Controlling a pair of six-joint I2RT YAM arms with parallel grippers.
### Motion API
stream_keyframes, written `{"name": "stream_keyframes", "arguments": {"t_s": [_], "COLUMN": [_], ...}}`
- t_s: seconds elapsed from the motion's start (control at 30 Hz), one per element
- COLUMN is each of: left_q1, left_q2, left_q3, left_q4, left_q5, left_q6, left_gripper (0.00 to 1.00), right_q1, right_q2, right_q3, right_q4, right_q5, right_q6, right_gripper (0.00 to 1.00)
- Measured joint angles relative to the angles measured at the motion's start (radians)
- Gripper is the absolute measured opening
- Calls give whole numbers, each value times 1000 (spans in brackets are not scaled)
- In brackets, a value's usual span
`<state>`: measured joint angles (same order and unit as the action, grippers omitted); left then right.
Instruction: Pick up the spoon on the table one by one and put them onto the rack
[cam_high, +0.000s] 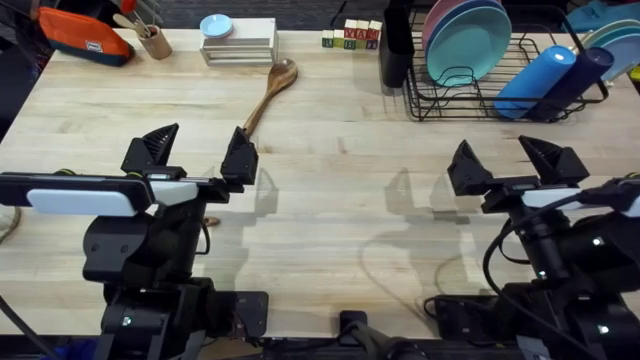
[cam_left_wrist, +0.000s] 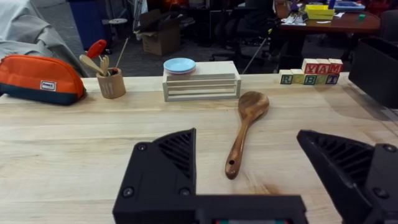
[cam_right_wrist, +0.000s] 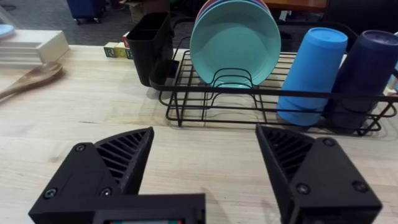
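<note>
- Far left of surface (cam_high: 330, 190): orange pouch (cam_high: 85, 38), small brown cup (cam_high: 155, 42) with utensils in it, both at the far edge.
- Left end effector (cam_high: 198, 152) hovers over the surface, fingers spread wide, released, nothing between them.
- Long wooden spoon (cam_high: 268, 92) lies flat on the surface just beyond the left end effector, bowl toward the far edge, handle tip near the right finger; in the left wrist view it sits between the fingers, farther out.
- Small brown bit (cam_high: 211, 221) shows beside the left arm; can't tell what it is.
- Pale wooden block (cam_high: 240, 42) with a light blue dish (cam_high: 216, 25) on top, beyond the spoon bowl.
- Letter blocks (cam_high: 351, 35) at far edge, centre.
- Black wire rack (cam_high: 440, 100) far right, black utensil cup (cam_high: 396, 45) at its left end, teal plates (cam_high: 468, 45) upright, blue cups (cam_high: 535, 82) standing upside down in it.
- Right end effector (cam_high: 517, 162) in front of the rack, fingers apart, released, empty.
</note>
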<state>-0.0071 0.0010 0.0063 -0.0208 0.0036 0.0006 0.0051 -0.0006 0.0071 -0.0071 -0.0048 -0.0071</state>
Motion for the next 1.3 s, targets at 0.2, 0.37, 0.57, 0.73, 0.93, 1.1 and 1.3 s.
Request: {"name": "stream_keyframes", "arguments": {"t_s": [0.2, 0.37, 0.57, 0.73, 0.93, 1.1, 1.3], "left_q1": [0, 0, 0, 0, 0, 0, 0], "left_q2": [0, 0, 0, 1, 84, 271, 555], "left_q3": [0, 0, 0, 58, 299, 527, 810], "left_q4": [-1, -1, -4, -153, -306, -400, -526], "left_q5": [0, 0, -18, -36, -86, -108, -113], "left_q6": [0, 0, 11, 20, 23, 28, 31], "left_gripper": [996, 995, 995, 993, 993, 993, 993], "right_q1": [0, 0, 0, 0, 0, 0, 0], "right_q2": [0, 1, 0, 1, 94, 259, 537], "right_q3": [2, 3, 4, 44, 250, 499, 787], "right_q4": [-15, -21, -23, -90, -252, -340, -417], "right_q5": [1, 2, 13, 18, 41, 47, 50], "right_q6": [0, 0, 1, 19, 18, -15, -30], "right_gripper": [996, 996, 996, 996, 996, 996, 996]}}
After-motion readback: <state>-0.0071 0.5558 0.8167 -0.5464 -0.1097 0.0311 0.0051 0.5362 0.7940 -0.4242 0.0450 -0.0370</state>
